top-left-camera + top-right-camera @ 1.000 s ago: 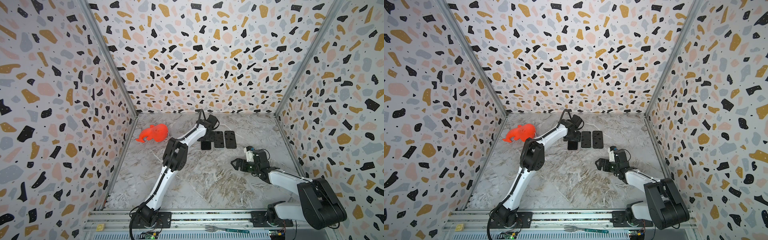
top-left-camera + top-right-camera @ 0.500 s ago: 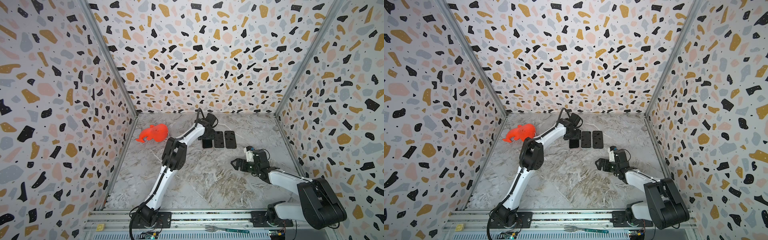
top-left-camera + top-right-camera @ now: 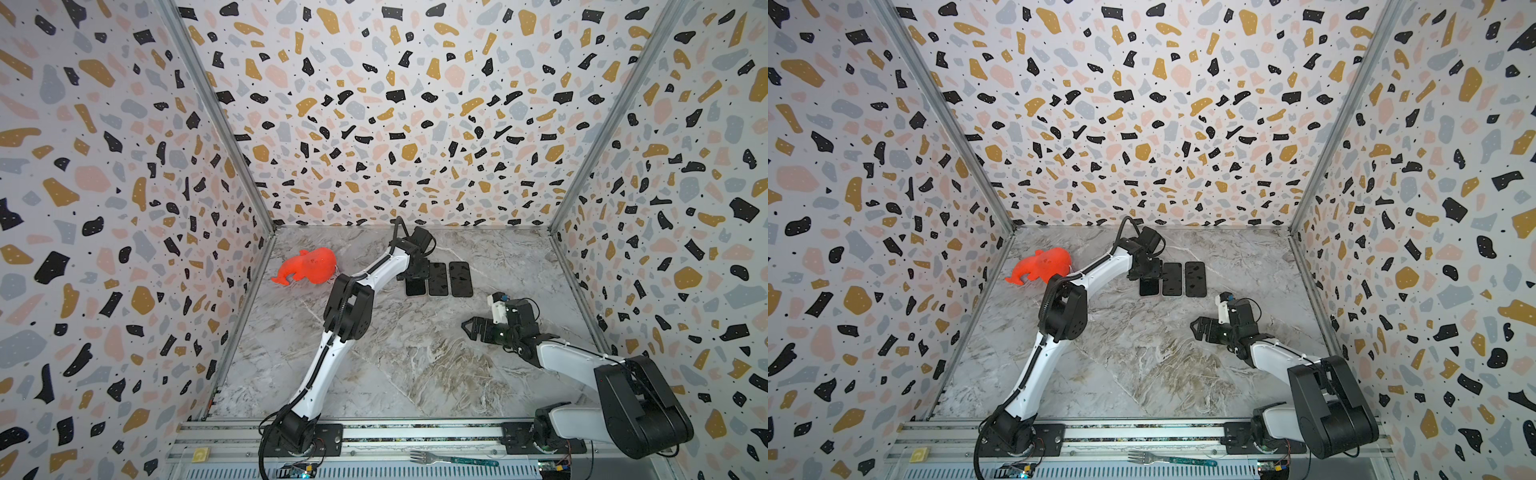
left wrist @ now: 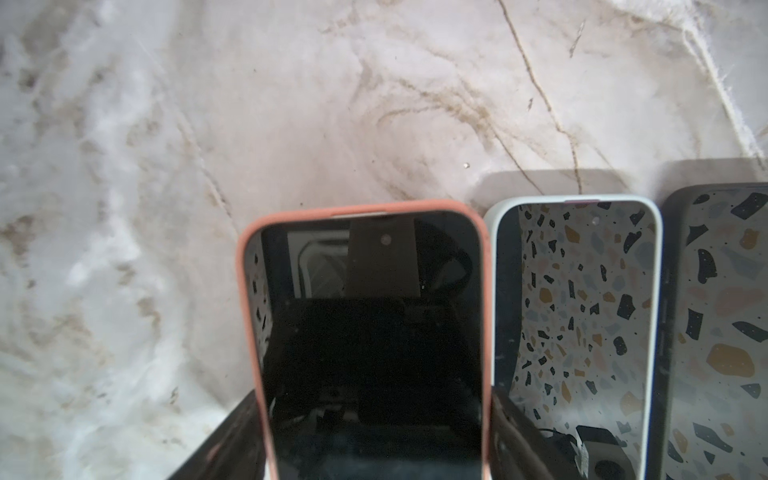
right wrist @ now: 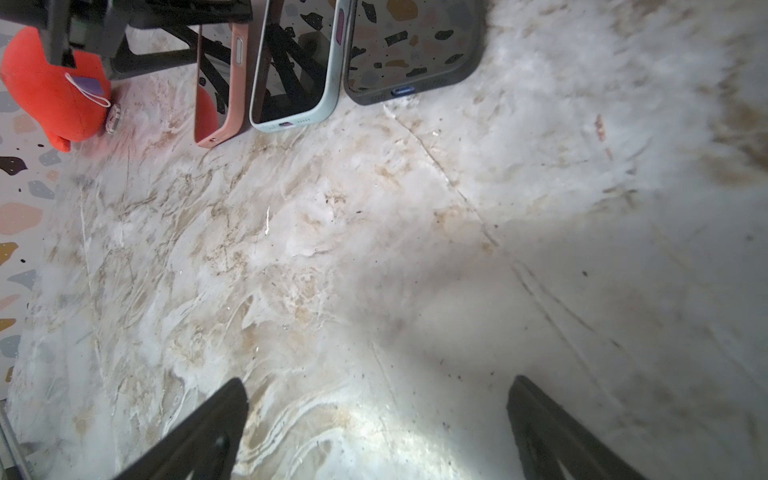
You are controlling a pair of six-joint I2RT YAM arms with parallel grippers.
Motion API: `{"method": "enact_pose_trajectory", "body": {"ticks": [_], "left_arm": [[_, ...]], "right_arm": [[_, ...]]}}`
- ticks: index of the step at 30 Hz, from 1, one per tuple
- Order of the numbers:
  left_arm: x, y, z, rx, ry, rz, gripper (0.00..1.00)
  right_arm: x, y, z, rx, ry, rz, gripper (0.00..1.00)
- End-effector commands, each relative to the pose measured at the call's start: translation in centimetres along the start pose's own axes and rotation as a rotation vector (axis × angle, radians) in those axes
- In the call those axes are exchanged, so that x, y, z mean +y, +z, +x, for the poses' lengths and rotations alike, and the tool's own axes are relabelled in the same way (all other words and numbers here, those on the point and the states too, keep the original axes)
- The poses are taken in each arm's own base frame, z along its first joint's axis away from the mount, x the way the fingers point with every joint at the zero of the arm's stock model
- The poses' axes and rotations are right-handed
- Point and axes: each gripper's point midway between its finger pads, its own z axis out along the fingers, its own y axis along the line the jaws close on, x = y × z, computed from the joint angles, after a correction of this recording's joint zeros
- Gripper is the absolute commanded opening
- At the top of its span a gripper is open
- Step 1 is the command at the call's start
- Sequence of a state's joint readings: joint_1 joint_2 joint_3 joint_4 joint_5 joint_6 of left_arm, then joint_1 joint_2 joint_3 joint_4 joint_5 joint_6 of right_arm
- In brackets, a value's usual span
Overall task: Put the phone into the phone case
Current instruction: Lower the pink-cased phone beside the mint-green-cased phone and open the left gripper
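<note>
The phone, dark screen up, sits inside a salmon-pink phone case. It is the leftmost of three cased phones in a row at the back of the floor. My left gripper is shut across its width, one finger against each long side. In the right wrist view the pink case stands tilted next to its flat neighbours. My right gripper hovers open over bare floor at the right, nothing between its fingers.
A phone in a pale blue case and one in a dark grey case lie right beside the held phone. A red plush toy rests near the left wall. A fork lies on the front rail.
My left gripper has shifted slightly at the back with the pink-cased phone still between its fingers. The right arm has not moved.
</note>
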State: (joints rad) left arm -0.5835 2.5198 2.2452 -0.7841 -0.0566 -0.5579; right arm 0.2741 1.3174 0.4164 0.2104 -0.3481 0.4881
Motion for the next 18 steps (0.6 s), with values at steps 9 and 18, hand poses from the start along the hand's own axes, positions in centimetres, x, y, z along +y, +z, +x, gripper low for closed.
{"method": "enact_pose_trajectory", "body": {"ticks": [9, 18], "left_arm": [[0.26, -0.20, -0.34, -0.012, -0.005, -0.001, 0.74], [0.11, -0.42, -0.58, -0.019, -0.009, 0.005, 0.81]], "right_arm": [[-0.21, -0.06, 0.20, 0.019, 0.011, 0.013, 0.99], [-0.29, -0.07, 0.25, 0.020, 0.016, 0.016, 0.99]]}}
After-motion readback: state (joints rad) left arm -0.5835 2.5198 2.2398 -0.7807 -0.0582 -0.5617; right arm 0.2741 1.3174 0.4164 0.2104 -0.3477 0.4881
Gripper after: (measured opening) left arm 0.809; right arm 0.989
